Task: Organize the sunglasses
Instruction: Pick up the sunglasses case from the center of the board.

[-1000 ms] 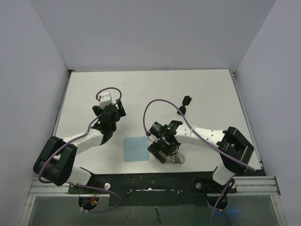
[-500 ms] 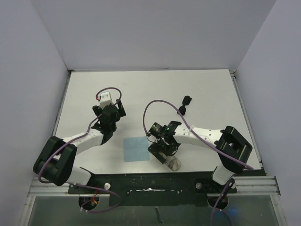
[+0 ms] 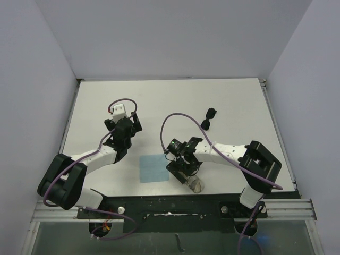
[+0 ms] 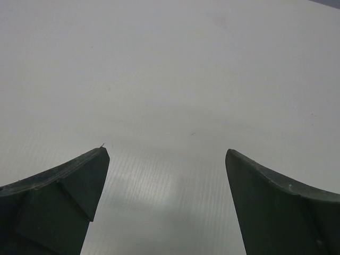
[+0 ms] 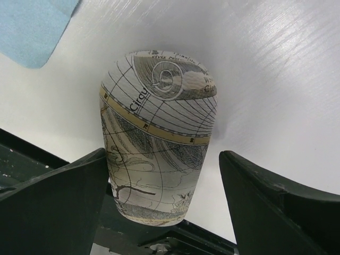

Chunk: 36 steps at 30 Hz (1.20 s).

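Observation:
The black sunglasses (image 3: 210, 118) lie folded on the white table (image 3: 234, 101), right of centre and far from both grippers. My right gripper (image 3: 186, 171) (image 5: 163, 158) is open and straddles the near end of the oblong map-printed case (image 3: 195, 184) (image 5: 159, 127) at the table's near edge. Its left finger (image 5: 64, 196) is against the case, while a gap shows before the right finger (image 5: 276, 207). My left gripper (image 3: 122, 125) (image 4: 167, 154) hovers open over bare table at the left, holding nothing.
A light blue cloth (image 3: 153, 168) (image 5: 32, 26) lies flat just left of the case. The black base rail (image 3: 175, 204) runs right in front of the case's near end. Grey walls enclose the table on three sides.
My right gripper has shifted a little left and toward the near edge, over the case. The left arm and the sunglasses have not moved.

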### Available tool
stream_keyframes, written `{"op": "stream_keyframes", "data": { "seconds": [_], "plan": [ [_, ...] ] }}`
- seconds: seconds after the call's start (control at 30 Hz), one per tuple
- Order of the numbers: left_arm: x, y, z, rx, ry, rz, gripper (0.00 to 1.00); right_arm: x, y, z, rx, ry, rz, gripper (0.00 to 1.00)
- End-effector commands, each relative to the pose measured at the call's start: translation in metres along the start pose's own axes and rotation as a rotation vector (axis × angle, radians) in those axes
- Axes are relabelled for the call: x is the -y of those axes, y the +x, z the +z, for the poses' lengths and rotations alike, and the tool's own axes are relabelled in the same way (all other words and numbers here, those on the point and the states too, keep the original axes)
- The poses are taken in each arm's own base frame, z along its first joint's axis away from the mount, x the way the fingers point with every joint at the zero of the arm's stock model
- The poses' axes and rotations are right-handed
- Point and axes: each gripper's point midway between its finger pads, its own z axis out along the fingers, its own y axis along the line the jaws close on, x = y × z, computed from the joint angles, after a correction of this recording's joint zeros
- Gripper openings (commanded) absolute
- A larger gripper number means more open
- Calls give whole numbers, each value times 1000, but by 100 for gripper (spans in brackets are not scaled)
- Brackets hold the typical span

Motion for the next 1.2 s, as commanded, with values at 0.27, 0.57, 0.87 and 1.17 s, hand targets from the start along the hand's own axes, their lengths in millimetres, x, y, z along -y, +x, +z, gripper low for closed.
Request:
{"op": "stream_keyframes", "data": {
  "seconds": [0.27,0.57,0.87,1.17],
  "plan": [
    [6,-14,0,39,26,-43,93,1,-12,0,68,8,36,65],
    [6,-13,1,37,25,-41,93,5,-18,-2,101,27,51,30],
    [7,-12,2,33,29,-41,93,29,-49,-10,171,60,100,8],
    [8,-11,3,30,29,-39,93,78,-99,-20,248,102,153,4]
  ]
}}
